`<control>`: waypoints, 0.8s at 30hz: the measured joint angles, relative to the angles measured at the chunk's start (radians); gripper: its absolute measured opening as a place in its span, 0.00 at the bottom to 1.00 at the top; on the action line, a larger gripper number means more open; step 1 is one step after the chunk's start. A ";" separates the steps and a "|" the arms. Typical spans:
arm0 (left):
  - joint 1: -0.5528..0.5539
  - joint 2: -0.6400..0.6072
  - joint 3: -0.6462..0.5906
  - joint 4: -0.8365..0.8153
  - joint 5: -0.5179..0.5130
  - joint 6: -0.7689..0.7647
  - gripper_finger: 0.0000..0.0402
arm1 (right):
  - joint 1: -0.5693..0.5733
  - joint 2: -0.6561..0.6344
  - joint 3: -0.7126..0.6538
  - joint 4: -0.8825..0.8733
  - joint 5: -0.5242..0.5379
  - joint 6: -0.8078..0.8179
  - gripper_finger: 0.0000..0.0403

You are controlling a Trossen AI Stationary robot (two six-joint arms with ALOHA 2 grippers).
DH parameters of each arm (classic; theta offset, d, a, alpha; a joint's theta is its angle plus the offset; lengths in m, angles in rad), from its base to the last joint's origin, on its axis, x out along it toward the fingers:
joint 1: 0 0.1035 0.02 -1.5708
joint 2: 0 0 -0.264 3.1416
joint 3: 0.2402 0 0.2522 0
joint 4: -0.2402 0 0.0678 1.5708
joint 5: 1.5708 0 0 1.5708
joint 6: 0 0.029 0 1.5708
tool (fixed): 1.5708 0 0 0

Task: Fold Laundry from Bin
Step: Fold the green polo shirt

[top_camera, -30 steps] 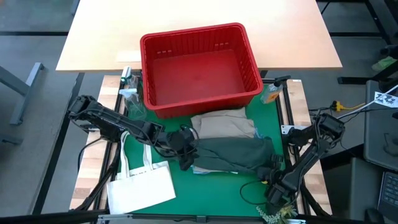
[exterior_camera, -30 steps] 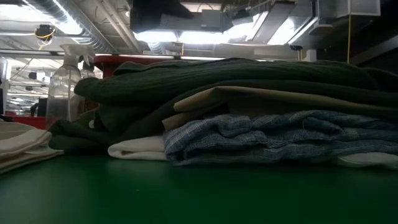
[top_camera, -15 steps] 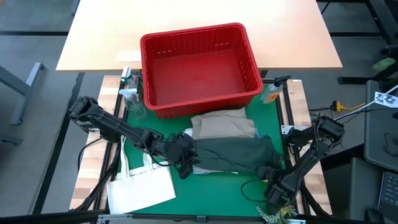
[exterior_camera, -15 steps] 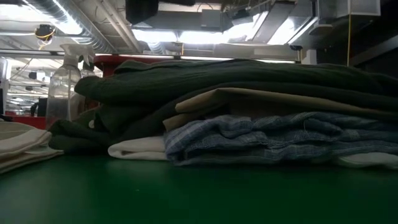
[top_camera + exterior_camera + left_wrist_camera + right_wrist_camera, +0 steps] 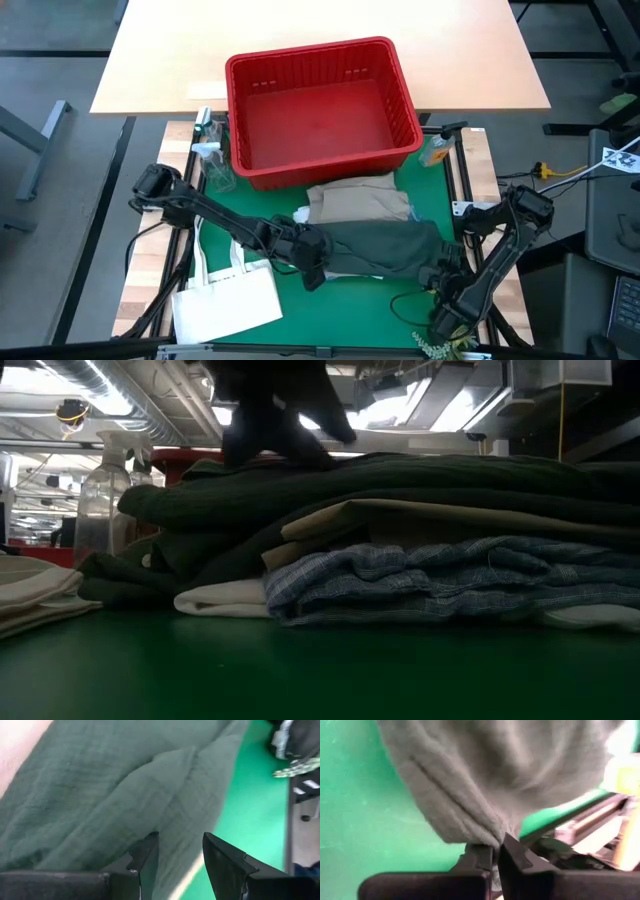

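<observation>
The red bin (image 5: pixel 310 50) stands at the far side; no cloth shows inside it. In front of it the laundry lies stacked on the green mat. A dark green garment (image 5: pixel 385 245) is on top, over beige (image 5: pixel 358 203), blue-and-white striped (image 5: pixel 430 575) and white (image 5: pixel 220 598) pieces. My left gripper (image 5: pixel 177 855) is open just over the green garment's left end (image 5: pixel 325 255); whether it touches the cloth, I cannot tell. My right gripper (image 5: pixel 496 852) is shut on the garment's right end (image 5: pixel 437 262). My right gripper pinches a folded edge (image 5: pixel 490 832) of the dark green garment between its two fingers, at the garment's right end. The fingers slant down from the table's right. The cloth by the fingers is raised off the mat; the rest lies on the stack.
A flat white tote bag (image 5: pixel 228 298) lies at the near left. A clear spray bottle (image 5: pixel 212 160) stands left of the bin and a small orange object (image 5: pixel 435 150) to its right. My right gripper's own thin cable loops out over the bare green mat (image 5: pixel 350 315) in front of the stack.
My left gripper has come down and gone toward the table's right and near edges, arriving over the dark green garment's left end. My right gripper has risen a little at the garment's right end. The stack has stayed in place.
</observation>
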 joint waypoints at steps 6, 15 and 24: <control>0.029 0.035 -0.001 -0.006 0.007 0.002 0.36 | -0.014 -0.003 0.115 -0.121 0.114 0.006 0.02; 0.042 0.029 -0.001 0.001 0.010 0.003 0.36 | -0.138 -0.028 0.216 -0.119 0.381 -0.107 0.01; 0.042 0.028 -0.001 -0.002 0.008 0.003 0.36 | -0.307 -0.028 0.267 -0.068 0.637 -0.356 0.01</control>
